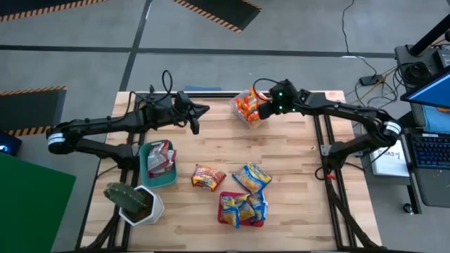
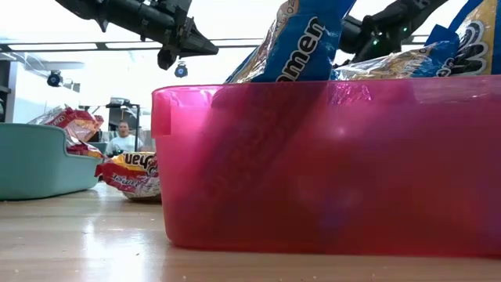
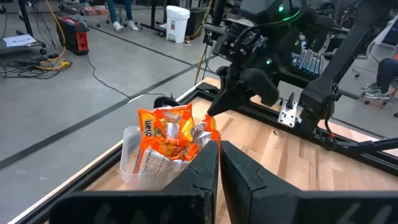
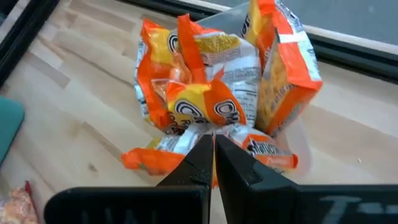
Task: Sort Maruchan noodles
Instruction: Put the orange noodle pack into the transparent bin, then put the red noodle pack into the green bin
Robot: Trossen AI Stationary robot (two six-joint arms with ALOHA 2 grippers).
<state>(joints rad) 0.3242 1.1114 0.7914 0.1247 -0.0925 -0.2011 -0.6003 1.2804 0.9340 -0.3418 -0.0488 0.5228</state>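
Observation:
Several orange Maruchan noodle packets [image 4: 211, 81] stand bunched in a clear bin [image 3: 129, 155] at the table's far edge. My right gripper [image 4: 213, 138] hangs shut just above them, slanting down; I see nothing between its fingers. My left gripper [image 3: 219, 146] is shut and bare, held high to the left of that bin [image 1: 204, 109], pointing toward it. Red-and-silver packets [image 1: 160, 158] lie in the teal bin [image 1: 149, 179]. Blue-and-yellow packets [image 1: 239, 209] fill the red bin [image 2: 313, 172]. One reddish packet [image 1: 209, 177] and one blue-and-yellow packet [image 1: 252, 177] lie loose on the table.
A potted cactus [image 1: 132, 202] stands at the near left corner beside the teal bin. Bare wood lies between the clear bin and the loose packets. Beyond the right edge are a desk with a laptop [image 1: 429, 105] and cables. A person [image 2: 122, 139] shows far behind the table.

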